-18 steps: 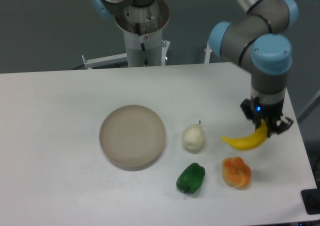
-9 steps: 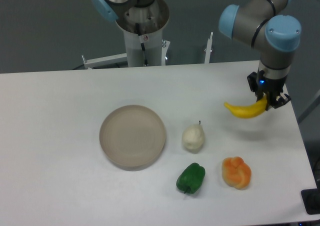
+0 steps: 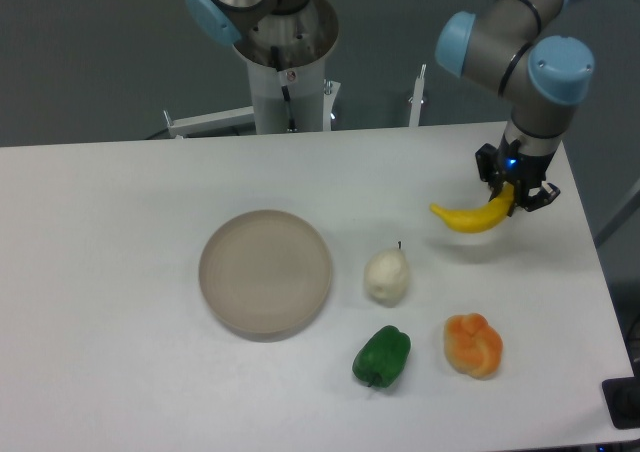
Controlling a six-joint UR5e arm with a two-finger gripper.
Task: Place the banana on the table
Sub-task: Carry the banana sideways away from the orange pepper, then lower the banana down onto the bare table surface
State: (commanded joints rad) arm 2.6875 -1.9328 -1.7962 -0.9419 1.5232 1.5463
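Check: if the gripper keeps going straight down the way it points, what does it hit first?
Likely bare table. The gripper, shut on the banana, points down over open tabletop; the orange pepper looks nearer the camera, though depth is uncertain.

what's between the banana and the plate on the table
In the camera view, only bare table lies directly between the banana, held in the gripper, and the plate; the white pear sits just below that line.

robotics lab | arm pedestal (image 3: 288, 72) bolted behind white table (image 3: 120, 272)
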